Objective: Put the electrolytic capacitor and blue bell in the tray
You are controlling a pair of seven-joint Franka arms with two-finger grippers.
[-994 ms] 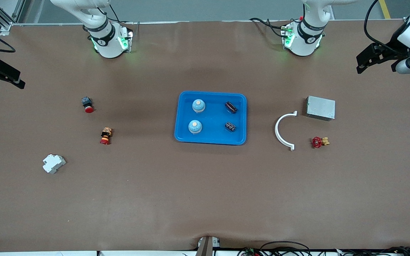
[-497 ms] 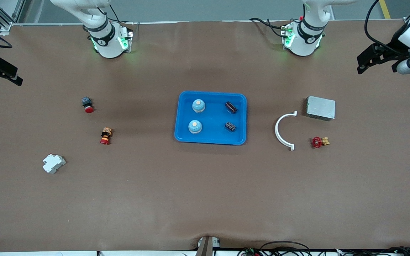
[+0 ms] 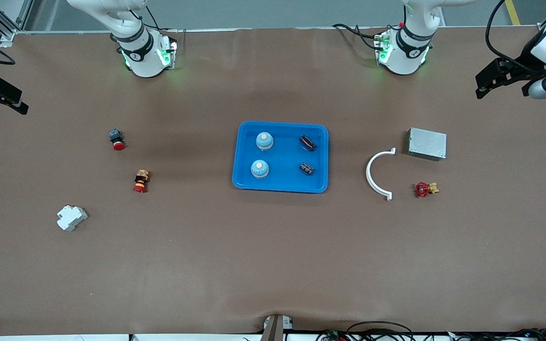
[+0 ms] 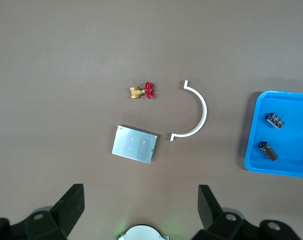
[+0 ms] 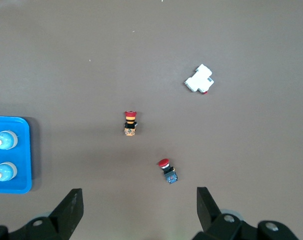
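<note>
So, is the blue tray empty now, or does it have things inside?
Not empty. The tray holds two blue bells and two dark capacitors, all within its rim.

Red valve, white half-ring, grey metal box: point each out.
red valve (image 3: 421,190), front view, on its handwheel
white half-ring (image 3: 369,177), front view, on its curved band
grey metal box (image 4: 135,144), left wrist view, on its top face

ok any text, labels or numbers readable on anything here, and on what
No text reads anywhere in these views.
Dark capacitors in the blue tray: sleeve markings too small to read.
Round emblems on the arm bases: a mark shows, but no legible wording.
Grey metal box and white breaker: no print can be made out.
</note>
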